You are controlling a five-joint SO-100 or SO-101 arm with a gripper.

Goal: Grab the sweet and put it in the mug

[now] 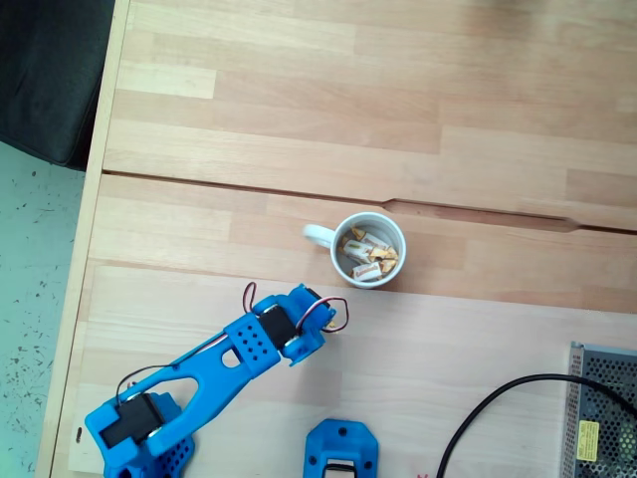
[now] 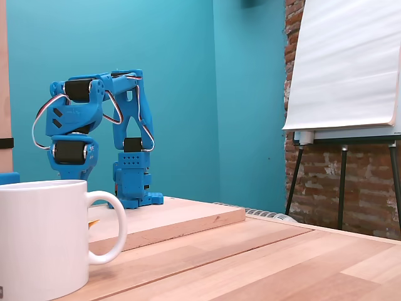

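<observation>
The blue arm [image 1: 214, 373] sits folded back on itself at the near edge of the desk [image 1: 478, 329], its upper links doubled over the base in both fixed views, and I cannot tell whether the end effector is released or clenched, because its fingers are tucked out of sight under the folded links. The mug [image 1: 369, 249] stands upright just beyond the arm, up and to the right of its folded elbow as the view from above shows it, with the handle [image 1: 317, 235] pointing left. Several sweets [image 1: 366, 256] already lie heaped inside it, white wrappers with golden twisted ends, lying at mixed angles so no single long axis stands out. I see one sweet loose on the boards, by the gripper. Judging from that, the drop into the mug looks still to be made, and the arm appears paused over the loose sweet
</observation>
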